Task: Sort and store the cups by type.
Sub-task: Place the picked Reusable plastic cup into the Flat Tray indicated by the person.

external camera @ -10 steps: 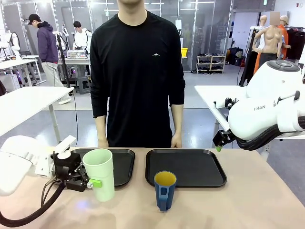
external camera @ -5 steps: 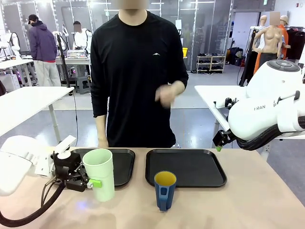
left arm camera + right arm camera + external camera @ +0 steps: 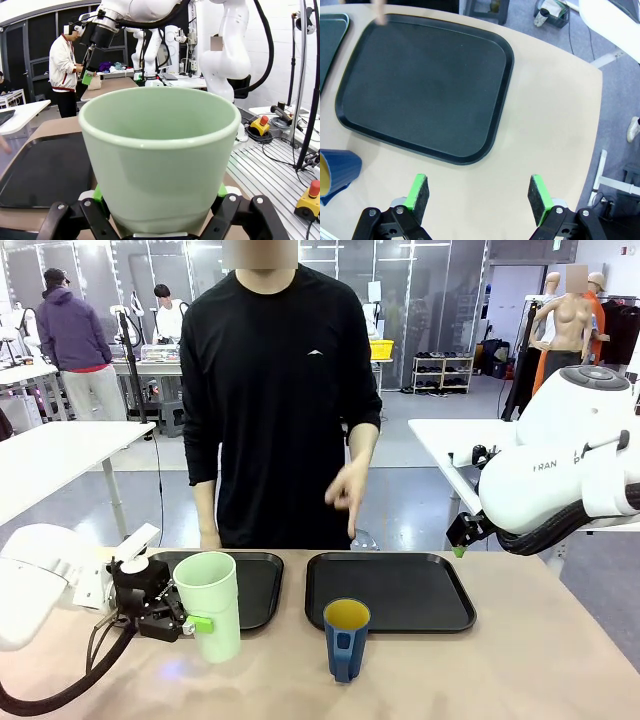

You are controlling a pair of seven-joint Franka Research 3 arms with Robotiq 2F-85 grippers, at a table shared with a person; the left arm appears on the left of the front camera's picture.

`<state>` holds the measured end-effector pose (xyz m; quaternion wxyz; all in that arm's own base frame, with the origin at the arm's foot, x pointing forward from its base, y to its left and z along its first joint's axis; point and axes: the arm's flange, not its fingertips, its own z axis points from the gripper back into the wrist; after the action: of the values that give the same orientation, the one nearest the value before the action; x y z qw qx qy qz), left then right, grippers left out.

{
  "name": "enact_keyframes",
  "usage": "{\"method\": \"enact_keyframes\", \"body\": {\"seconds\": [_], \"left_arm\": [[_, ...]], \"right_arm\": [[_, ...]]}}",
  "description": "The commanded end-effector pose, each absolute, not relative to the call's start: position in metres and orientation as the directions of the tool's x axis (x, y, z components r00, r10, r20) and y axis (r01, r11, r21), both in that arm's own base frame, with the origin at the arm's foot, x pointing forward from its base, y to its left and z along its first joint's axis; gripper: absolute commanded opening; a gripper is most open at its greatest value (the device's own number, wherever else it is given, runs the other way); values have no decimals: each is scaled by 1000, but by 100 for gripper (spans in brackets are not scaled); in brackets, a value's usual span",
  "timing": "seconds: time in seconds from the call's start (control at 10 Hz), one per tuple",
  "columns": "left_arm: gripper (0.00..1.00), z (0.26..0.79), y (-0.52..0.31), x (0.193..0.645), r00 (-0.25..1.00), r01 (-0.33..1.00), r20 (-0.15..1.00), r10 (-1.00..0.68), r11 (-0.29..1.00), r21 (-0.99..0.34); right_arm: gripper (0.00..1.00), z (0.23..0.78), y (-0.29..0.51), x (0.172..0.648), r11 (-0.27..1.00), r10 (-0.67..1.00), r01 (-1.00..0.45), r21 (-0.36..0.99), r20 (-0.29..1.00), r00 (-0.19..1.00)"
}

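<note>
A tall pale mint-green tumbler (image 3: 210,605) is held up off the table in front of the left black tray (image 3: 262,585). My left gripper (image 3: 196,623) is shut on its lower half, one green pad showing on its front. In the left wrist view the tumbler (image 3: 157,150) sits between the green pads (image 3: 98,192) of that gripper (image 3: 160,195). A dark blue mug (image 3: 346,638) with a yellow inside stands alone near the front edge, before the right tray (image 3: 400,592). My right gripper (image 3: 460,543) hangs at the right, open (image 3: 480,197) over bare table, with the mug (image 3: 335,172) off to its lower left.
The right tray (image 3: 425,85) has nothing on it, and a corner of the left tray (image 3: 330,40) shows beside it. A person stands at the far side with one hand (image 3: 348,492) held above the right tray. The table's right edge (image 3: 600,100) is close to my right gripper.
The person's raised hand has dropped from chest height toward the right tray, and their body has shifted slightly left. Both arms and both cups are where they were.
</note>
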<state>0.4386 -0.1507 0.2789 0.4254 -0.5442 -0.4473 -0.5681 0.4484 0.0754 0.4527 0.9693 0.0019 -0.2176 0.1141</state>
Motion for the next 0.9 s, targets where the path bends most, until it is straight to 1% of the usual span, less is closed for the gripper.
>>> {"method": "enact_keyframes", "body": {"seconds": [0.0,0.7,0.8], "left_arm": [[32,280,-152,439,-52,971,999,11,-232,53],[32,280,-152,439,-52,971,999,11,-232,53],[87,279,-151,439,-46,970,999,4,-238,45]], "right_arm": [[100,453,74,448,975,218,-220,-45,423,879],[100,453,74,448,975,218,-220,-45,423,879],[100,453,74,448,975,218,-220,-45,423,879]]}}
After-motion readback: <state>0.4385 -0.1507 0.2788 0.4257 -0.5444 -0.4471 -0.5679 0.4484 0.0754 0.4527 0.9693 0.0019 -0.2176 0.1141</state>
